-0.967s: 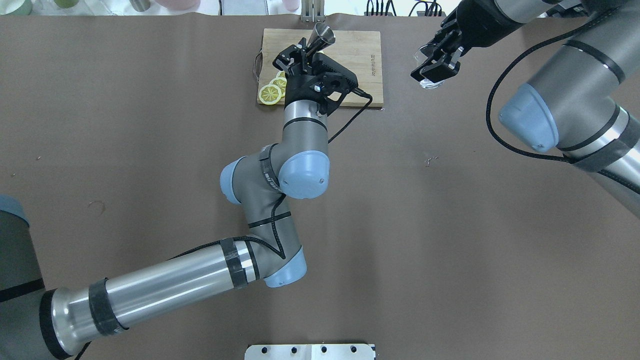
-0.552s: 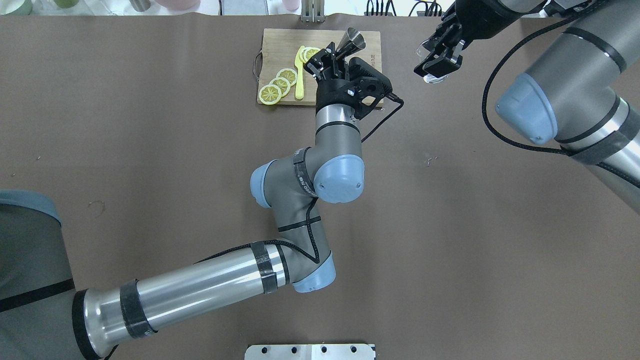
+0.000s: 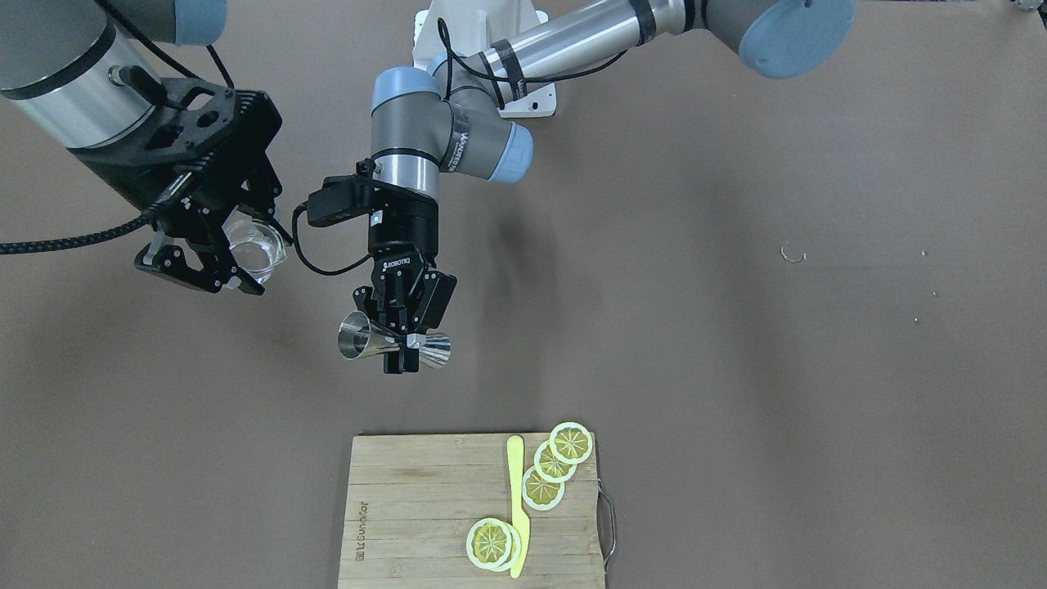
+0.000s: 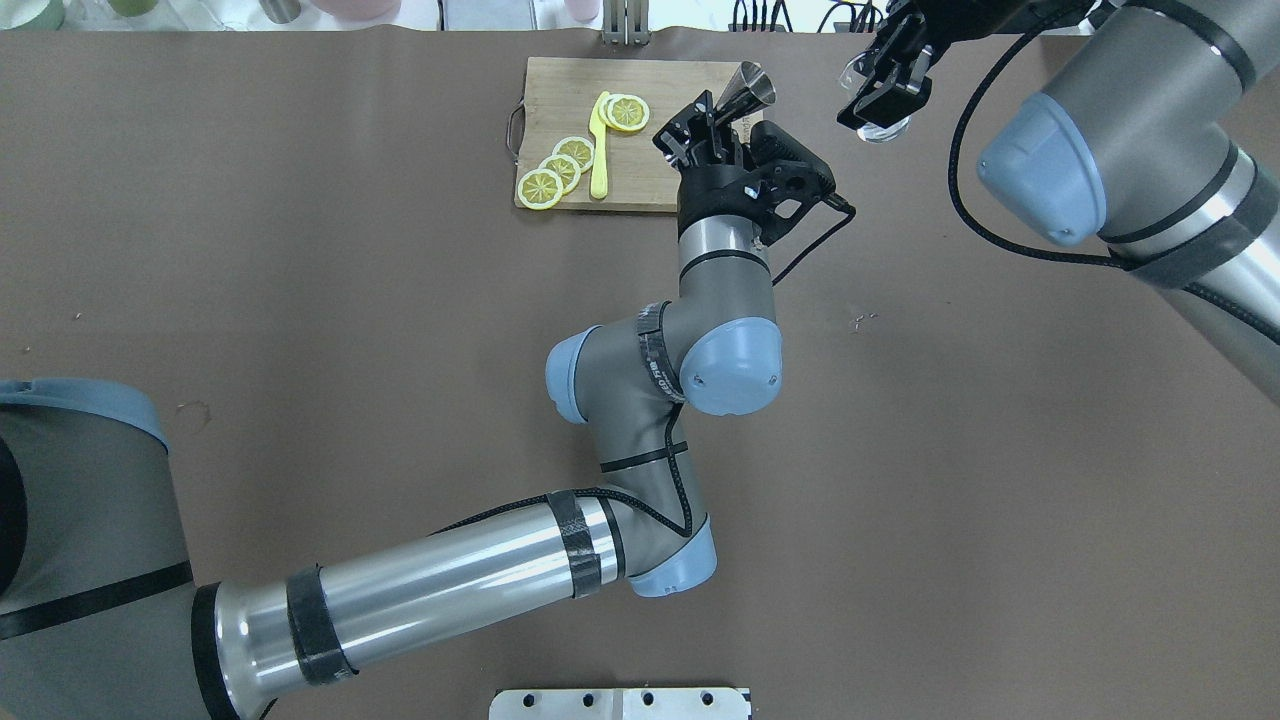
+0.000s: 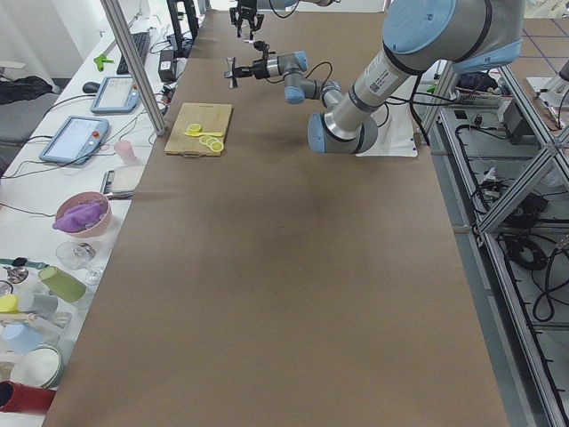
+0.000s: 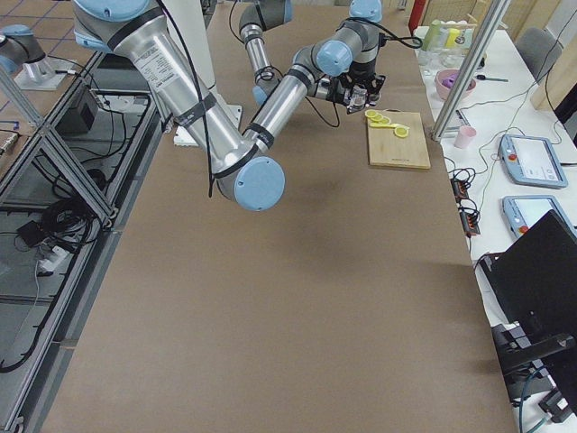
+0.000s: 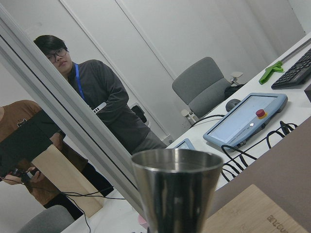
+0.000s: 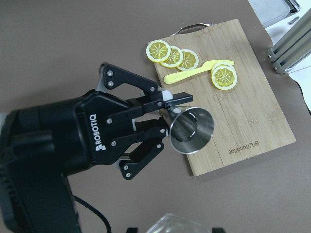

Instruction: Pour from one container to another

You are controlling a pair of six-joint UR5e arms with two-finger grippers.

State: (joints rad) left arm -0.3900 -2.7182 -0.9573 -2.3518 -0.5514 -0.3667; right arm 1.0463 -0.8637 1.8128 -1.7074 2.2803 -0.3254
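My left gripper (image 3: 401, 350) is shut on the waist of the silver hourglass jigger (image 3: 391, 347), held in the air and tilted upward. Its wide mouth faces the clear glass cup (image 3: 252, 245). My right gripper (image 3: 219, 263) is shut on that cup and holds it off the table, a short gap from the jigger. From overhead, the jigger (image 4: 752, 88) hangs past the cutting board's right corner, left of the cup (image 4: 886, 128). The right wrist view looks down into the jigger's mouth (image 8: 191, 130), with the cup's rim (image 8: 176, 224) at the bottom edge. The jigger (image 7: 177, 189) is in the lower middle of the left wrist view.
A bamboo cutting board (image 4: 560, 90) at the table's far edge carries several lemon slices (image 4: 560, 168) and a yellow knife (image 4: 600, 150). Beyond the edge are tablets, bowls and cups (image 5: 80, 218). Two people (image 7: 97, 107) stand behind the table. A metal mounting plate (image 4: 620, 703) lies at the near edge.
My left arm has swung to the right with the jigger, off the board's middle and toward the cup. My right gripper has carried the cup further back and slightly right.
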